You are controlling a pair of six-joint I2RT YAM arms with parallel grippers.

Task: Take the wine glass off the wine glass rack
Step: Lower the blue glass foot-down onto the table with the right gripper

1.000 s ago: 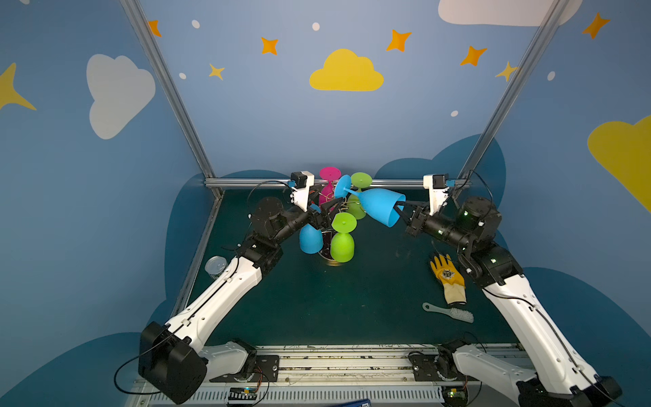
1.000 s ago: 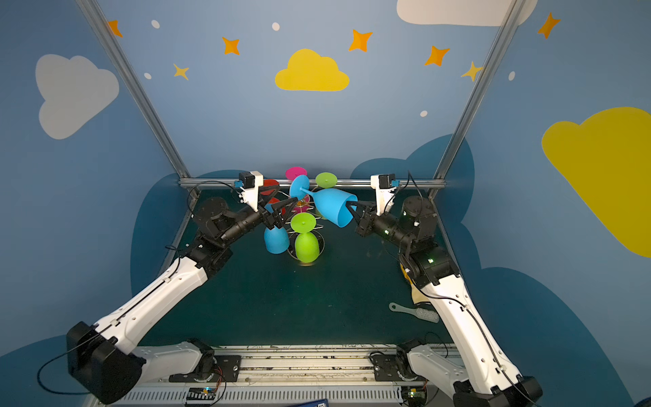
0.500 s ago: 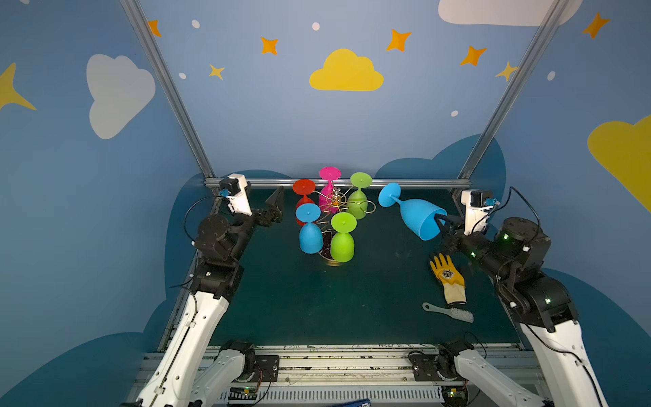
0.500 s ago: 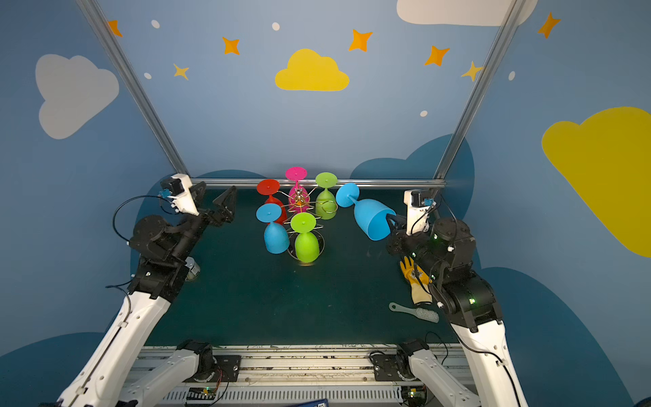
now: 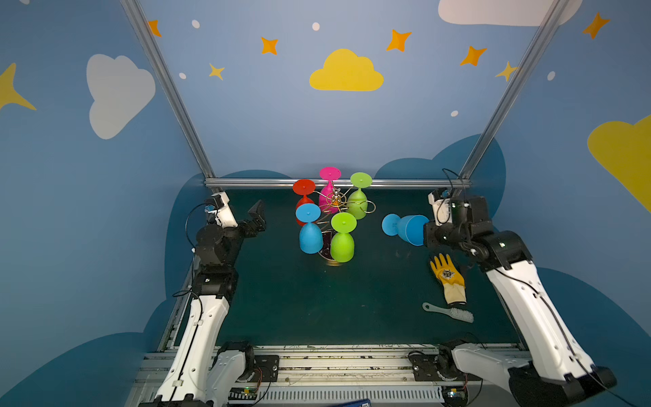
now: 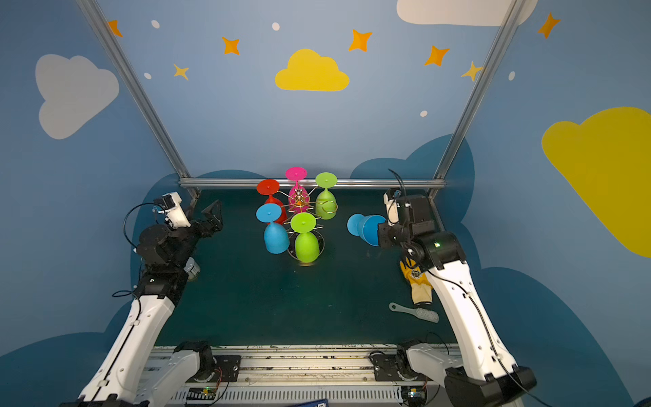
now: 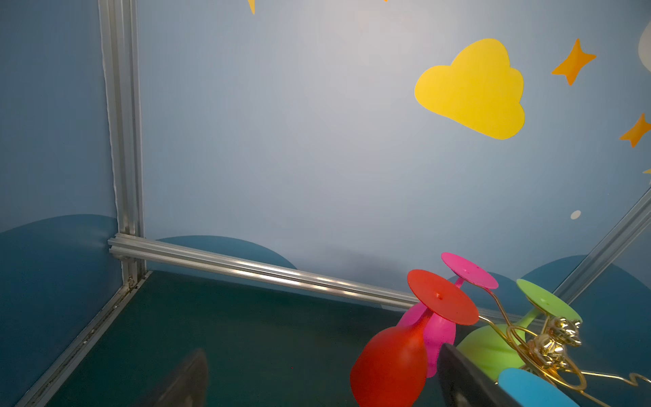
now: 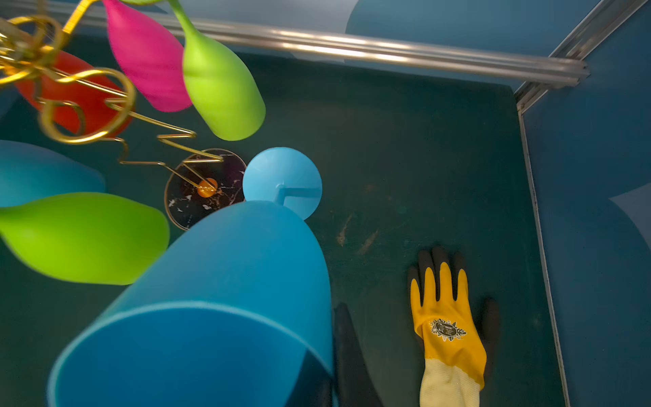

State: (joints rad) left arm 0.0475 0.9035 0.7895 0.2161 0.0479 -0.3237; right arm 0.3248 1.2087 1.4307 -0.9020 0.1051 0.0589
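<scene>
In right gripper (image 5: 425, 235): blue wine glass (image 5: 408, 229) was clamped at rim, lying sideways, foot pointing away toward wine glass rack (image 5: 335, 201), clear of it. Left gripper (image 5: 258, 219) gaped empty, rack well beyond its fingertips.

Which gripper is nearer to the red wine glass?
Left. The left gripper is open, left of the red wine glass; the right gripper, holding a blue wine glass, is right of the rack.
</scene>
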